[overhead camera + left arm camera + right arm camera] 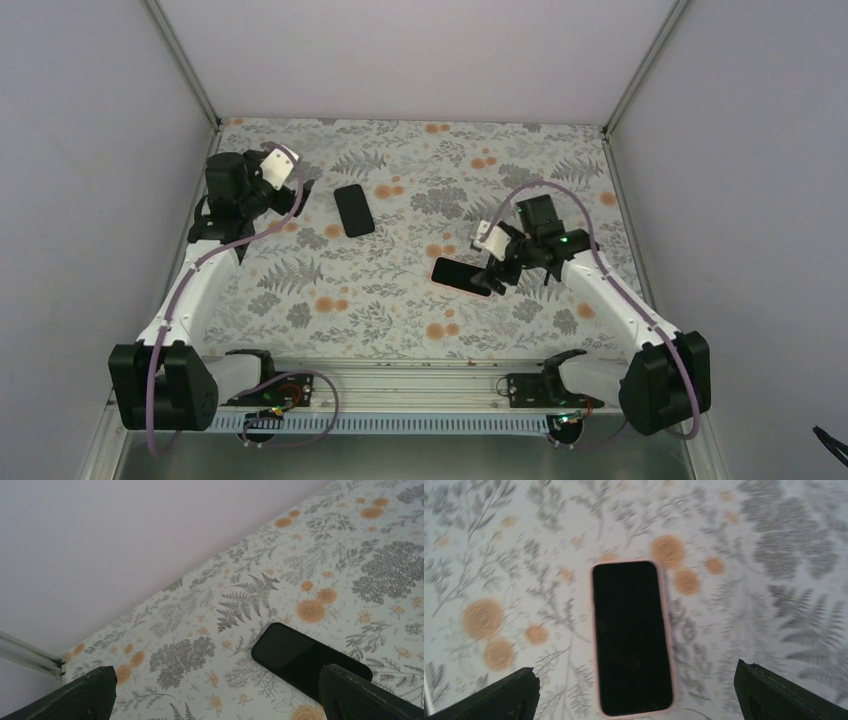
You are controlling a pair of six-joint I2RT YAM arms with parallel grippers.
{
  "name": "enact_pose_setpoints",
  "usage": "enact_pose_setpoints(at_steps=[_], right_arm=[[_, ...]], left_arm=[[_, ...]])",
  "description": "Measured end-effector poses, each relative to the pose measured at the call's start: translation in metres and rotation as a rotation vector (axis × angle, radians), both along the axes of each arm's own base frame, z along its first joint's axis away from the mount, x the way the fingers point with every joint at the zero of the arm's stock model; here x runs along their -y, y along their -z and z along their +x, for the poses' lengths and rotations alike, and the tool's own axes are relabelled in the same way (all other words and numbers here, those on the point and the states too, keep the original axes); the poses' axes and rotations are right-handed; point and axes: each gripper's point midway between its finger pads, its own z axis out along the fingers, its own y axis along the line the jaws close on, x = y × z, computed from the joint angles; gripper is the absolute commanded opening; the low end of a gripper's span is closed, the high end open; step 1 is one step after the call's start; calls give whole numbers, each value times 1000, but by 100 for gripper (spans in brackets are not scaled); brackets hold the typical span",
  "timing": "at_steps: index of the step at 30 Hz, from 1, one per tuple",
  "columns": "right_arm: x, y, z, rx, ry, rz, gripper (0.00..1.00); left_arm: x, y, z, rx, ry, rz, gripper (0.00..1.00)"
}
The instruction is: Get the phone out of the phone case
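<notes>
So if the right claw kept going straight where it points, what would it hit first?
Probably the pink-cased phone, lying flat directly ahead of the open right gripper; depth is unclear.

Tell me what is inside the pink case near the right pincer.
A flat black face fills the pink case rim to rim. Blur hides whether it is a phone's screen or bare lining. Whatever lies beneath it is covered.

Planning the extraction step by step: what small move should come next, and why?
Probably lower the right gripper onto the pink case, to pin or grip it. Its jaws are open, and the cased phone lies flat directly beneath, untouched. The left gripper, also open, faces a separate black slab.
</notes>
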Motion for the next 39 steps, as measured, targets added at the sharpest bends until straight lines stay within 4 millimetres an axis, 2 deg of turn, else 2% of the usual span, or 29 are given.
enact_pose_setpoints(at_steps=[4, 8, 10, 15, 18, 25, 34, 39], right_arm=[[-16, 29, -23, -62, -95, -106, 100], [-17, 70, -42, -153, -141, -214, 100], [-15, 86, -43, -191, -143, -255, 100], [-11, 109, -36, -220, -136, -312, 100], [-9, 116, -33, -222, -136, -334, 100], [-14, 118, -14, -181, -142, -358, 100], [-23, 107, 0, -150, -159, -339, 100], [-17, 128, 4, -207, -165, -369, 100]], left_arm=[[3, 12, 3, -35, 19, 6, 100], [4, 12, 2, -32, 31, 9, 100], [4, 12, 2, -31, 34, 12, 100], [4, 13, 1, -32, 41, 26, 100], [4, 14, 0, -32, 38, 32, 100], [3, 18, -1, -36, 38, 33, 100], [4, 22, 0, -39, 40, 34, 100], [5, 28, 1, -53, 50, 30, 100]])
